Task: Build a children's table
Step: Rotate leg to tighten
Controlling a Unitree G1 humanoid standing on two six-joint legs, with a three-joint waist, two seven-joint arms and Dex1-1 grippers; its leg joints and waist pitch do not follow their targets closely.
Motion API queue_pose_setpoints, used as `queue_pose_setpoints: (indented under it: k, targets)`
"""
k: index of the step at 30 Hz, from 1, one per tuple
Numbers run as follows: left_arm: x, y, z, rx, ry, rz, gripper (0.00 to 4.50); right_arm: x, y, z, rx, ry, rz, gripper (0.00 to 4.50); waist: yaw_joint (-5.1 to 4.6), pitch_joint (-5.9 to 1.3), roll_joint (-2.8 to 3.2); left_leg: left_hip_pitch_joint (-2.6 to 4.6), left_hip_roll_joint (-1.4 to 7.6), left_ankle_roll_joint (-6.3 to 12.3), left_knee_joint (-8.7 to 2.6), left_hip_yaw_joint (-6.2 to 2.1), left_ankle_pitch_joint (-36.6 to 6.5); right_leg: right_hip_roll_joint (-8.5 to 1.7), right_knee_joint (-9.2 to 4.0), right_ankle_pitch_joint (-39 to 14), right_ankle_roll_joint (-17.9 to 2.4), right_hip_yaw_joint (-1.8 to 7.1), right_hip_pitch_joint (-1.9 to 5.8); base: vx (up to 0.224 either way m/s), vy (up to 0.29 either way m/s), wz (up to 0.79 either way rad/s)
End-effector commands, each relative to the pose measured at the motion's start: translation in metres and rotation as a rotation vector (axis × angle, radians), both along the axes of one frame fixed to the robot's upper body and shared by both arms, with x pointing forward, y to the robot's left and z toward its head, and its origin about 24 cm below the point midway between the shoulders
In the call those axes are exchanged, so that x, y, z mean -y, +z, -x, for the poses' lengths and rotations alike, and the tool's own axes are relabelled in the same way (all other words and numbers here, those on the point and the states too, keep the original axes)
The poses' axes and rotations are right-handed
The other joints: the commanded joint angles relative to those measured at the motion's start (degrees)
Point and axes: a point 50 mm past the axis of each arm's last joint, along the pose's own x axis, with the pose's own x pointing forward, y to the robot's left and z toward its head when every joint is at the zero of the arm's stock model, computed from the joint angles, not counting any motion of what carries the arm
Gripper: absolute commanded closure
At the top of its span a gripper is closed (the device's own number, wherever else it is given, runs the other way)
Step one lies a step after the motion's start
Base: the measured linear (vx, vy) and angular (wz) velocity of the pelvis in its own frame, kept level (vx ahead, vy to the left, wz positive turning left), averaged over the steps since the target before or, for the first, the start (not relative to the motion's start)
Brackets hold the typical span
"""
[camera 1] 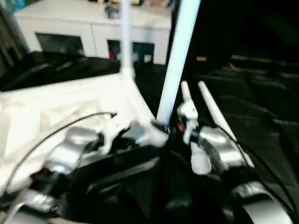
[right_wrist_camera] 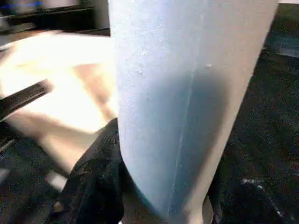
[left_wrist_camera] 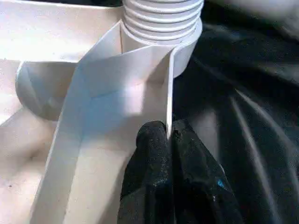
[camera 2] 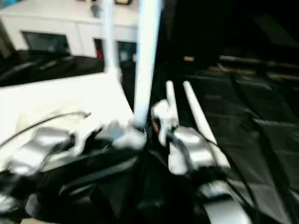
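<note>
The white tabletop (camera 1: 56, 107) lies upside down at the left on black cloth. One white leg (camera 1: 125, 42) stands upright in its far corner. A second upright leg (camera 1: 178, 60) stands at the near right corner socket, its threaded end (left_wrist_camera: 161, 18) at the socket. My right gripper (right_wrist_camera: 161, 200) is shut on this leg low down, with a black finger (right_wrist_camera: 96, 186) against its side. My left gripper (left_wrist_camera: 168, 133) is shut on a thin wall of the tabletop (left_wrist_camera: 112, 79) just beside that socket. Two loose legs (camera 1: 215, 116) lie on the cloth to the right.
A white cabinet with glass doors (camera 1: 93, 28) stands behind the tabletop. Black cloth (camera 1: 261, 107) covers the surface to the right of the work. My silver forearms (camera 1: 74, 144) cross the near part of the head view.
</note>
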Motion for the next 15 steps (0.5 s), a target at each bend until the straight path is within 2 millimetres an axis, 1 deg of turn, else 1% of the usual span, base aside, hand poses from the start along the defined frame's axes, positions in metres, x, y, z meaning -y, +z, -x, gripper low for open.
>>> queue_pose_setpoints:
  k: [1, 2, 3, 4, 5, 6, 7, 8, 9, 10, 13, 15]
  targets:
    - [0.001, 0.034, -0.021, 0.142, 0.164, 0.049, 4.5, 0.005, -0.04, 0.013, -0.188, -0.096, 0.08, 2.59, -0.16, -2.65, 0.6, 1.73, 3.33, -3.14, -4.94, -2.67, -25.0, -5.19, -5.8, -26.7, -10.1, 2.47, 1.1, 0.0, 0.0, 0.0]
    - [0.002, 0.034, -0.023, 0.146, 0.198, 0.042, 4.5, 0.003, -0.041, 0.012, -0.192, -0.112, 0.083, 2.59, -0.22, -2.61, 0.59, 1.62, 3.35, -3.04, -4.98, -2.61, -24.7, -5.15, -5.84, -26.2, -10.1, 2.49, 1.15, 0.0, 0.0, 0.0]
    - [0.007, 0.035, -0.025, 0.149, 0.238, 0.046, 4.5, -0.001, -0.041, 0.01, -0.197, -0.141, 0.09, 2.59, -0.14, -2.7, 0.69, 1.76, 3.31, -2.87, -4.9, -2.56, -24.6, -5.06, -5.82, -25.5, -10.2, 2.44, 1.0, 0.0, 0.0, 0.0]
    - [0.013, 0.036, -0.028, 0.16, 0.287, 0.052, 4.5, -0.006, -0.042, 0.008, -0.212, -0.175, 0.091, 2.59, -0.17, -2.72, 0.64, 1.8, 3.32, -2.61, -4.92, -2.47, -24.5, -4.96, -5.87, -24.5, -10.5, 2.45, 0.97, 0.0, 0.0, 0.0]
    - [0.014, 0.036, -0.028, 0.163, 0.302, 0.054, 4.5, -0.007, -0.042, 0.007, -0.217, -0.186, 0.091, 2.59, -0.16, -2.78, 0.55, 1.74, 3.31, -2.52, -4.83, -2.41, -24.1, -4.98, -5.84, -23.6, -10.7, 2.49, 0.98, 0.0, 0.0, 0.0]
    - [0.019, 0.032, -0.028, 0.164, 0.313, 0.03, 4.5, -0.013, -0.043, 0.007, -0.231, -0.201, 0.098, 2.59, -0.02, -2.9, 0.39, 1.68, 3.24, -2.04, -4.75, -2.29, -23.1, -4.97, -5.8, -22.1, -10.9, 2.53, 1.11, 0.0, 0.0, 0.0]
    - [0.02, 0.03, -0.028, 0.157, 0.318, 0.024, 4.5, -0.016, -0.043, 0.007, -0.233, -0.199, 0.104, 2.59, -0.05, -2.85, 0.28, 1.31, 3.13, -1.43, -4.8, -2.24, -22.2, -4.94, -5.73, -21.3, -10.8, 2.5, 1.35, 0.0, 0.0, 0.0]
    - [0.02, 0.03, -0.028, 0.156, 0.319, 0.023, 4.5, -0.016, -0.043, 0.007, -0.233, -0.199, 0.104, 2.59, 0.05, -2.93, 0.33, 1.35, 3.14, -1.2, -4.76, -2.2, -21.8, -4.95, -5.7, -21.0, -10.7, 2.52, 1.36, 0.0, 0.0, 0.0]
    - [0.021, 0.027, -0.027, 0.15, 0.328, -0.002, 4.5, -0.021, -0.044, 0.007, -0.238, -0.195, 0.109, 2.59, 0.12, -2.97, 0.29, 1.44, 3.18, -0.81, -4.68, -2.09, -21.3, -4.92, -5.7, -20.4, -10.7, 2.58, 1.23, 0.0, 0.0, 0.0]
    - [0.02, 0.026, -0.027, 0.152, 0.327, -0.021, 4.5, -0.023, -0.044, 0.007, -0.239, -0.19, 0.109, 2.59, 0.11, -2.94, 0.35, 1.29, 3.15, -0.54, -4.73, -2.12, -21.0, -4.91, -5.71, -20.4, -10.7, 2.52, 1.32, 0.0, 0.0, 0.0]
    - [0.02, 0.025, -0.026, 0.142, 0.338, -0.025, 4.5, -0.027, -0.044, 0.007, -0.254, -0.188, 0.093, 2.59, 0.09, -2.89, 0.3, 1.28, 3.23, -0.51, -4.8, -2.11, -21.0, -4.91, -5.71, -20.4, -10.7, 2.47, 1.34, 0.0, 0.0, 0.0]
    - [0.02, 0.025, -0.025, 0.136, 0.336, -0.023, 4.5, -0.029, -0.045, 0.007, -0.254, -0.175, 0.102, 2.59, 0.07, -2.88, 0.37, 1.31, 3.29, -0.71, -4.87, -2.15, -21.3, -4.89, -5.64, -20.5, -10.6, 2.44, 1.31, 0.0, 0.0, 0.0]
